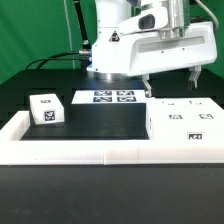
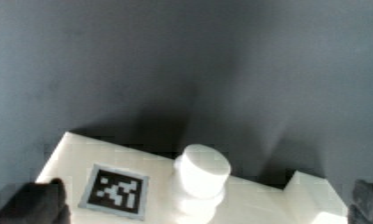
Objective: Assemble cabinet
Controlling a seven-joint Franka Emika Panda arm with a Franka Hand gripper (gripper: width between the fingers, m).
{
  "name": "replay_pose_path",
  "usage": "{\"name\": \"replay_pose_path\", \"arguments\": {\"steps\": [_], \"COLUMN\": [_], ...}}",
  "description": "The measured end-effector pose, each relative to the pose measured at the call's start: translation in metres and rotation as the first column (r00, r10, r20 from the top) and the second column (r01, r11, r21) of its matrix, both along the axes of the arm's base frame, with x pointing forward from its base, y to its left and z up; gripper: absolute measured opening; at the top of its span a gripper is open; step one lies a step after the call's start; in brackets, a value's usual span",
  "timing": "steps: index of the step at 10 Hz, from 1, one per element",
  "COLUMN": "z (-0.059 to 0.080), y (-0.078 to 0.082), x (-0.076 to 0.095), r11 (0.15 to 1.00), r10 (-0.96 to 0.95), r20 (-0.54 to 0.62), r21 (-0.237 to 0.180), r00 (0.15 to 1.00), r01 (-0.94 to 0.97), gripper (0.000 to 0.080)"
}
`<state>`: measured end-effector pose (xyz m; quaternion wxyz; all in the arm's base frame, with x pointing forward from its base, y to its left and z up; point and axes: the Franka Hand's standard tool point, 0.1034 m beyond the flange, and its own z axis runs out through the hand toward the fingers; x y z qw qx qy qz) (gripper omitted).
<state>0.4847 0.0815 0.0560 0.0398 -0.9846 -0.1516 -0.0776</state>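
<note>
In the exterior view the gripper (image 1: 172, 82) hangs with its jaws spread wide and nothing between them, just above the cluster of white cabinet parts (image 1: 186, 118) at that view's right on the black table (image 1: 100, 122). I judge that if it comes down off-centre, one finger could land on top of a panel instead of straddling it. That could shove the cluster toward the white rail (image 1: 80, 150). Counted here: one small block (image 1: 45, 108) well apart at the view's left, and one marker board (image 1: 113, 97) bearing four tags. There is also one cluster whose separate pieces I cannot tell apart, showing about five tags. In the wrist view the two dark fingers (image 2: 30, 205) flank a white tagged part (image 2: 94, 160) without touching it. The part carries one tag (image 2: 112, 190) and one rounded peg (image 2: 204, 172). Closing on that curved peg could let it slip or tip the part.
</note>
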Motion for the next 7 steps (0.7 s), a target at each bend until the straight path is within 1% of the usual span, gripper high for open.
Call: {"name": "replay_pose_path", "arguments": {"steps": [1, 2, 3, 4, 5, 7], "z": [0.000, -0.002, -0.006, -0.010, -0.017, -0.028], "y": [0.001, 0.005, 0.009, 0.009, 0.004, 0.004], "x": [0.000, -0.001, -0.002, 0.000, 0.002, 0.000], "r11": [0.997, 0.982, 0.969, 0.958, 0.962, 0.965], "r10": [-0.077, -0.186, -0.246, -0.286, -0.272, -0.260], "r20": [-0.010, -0.027, -0.039, -0.044, -0.033, -0.029], "r21": [0.014, 0.027, 0.028, 0.023, 0.015, 0.014], "r00": [0.997, 0.982, 0.968, 0.957, 0.962, 0.965], "r01": [0.077, 0.187, 0.247, 0.287, 0.272, 0.261], "gripper": [0.0797, 0.0797, 0.0797, 0.0797, 0.0797, 0.0797]}}
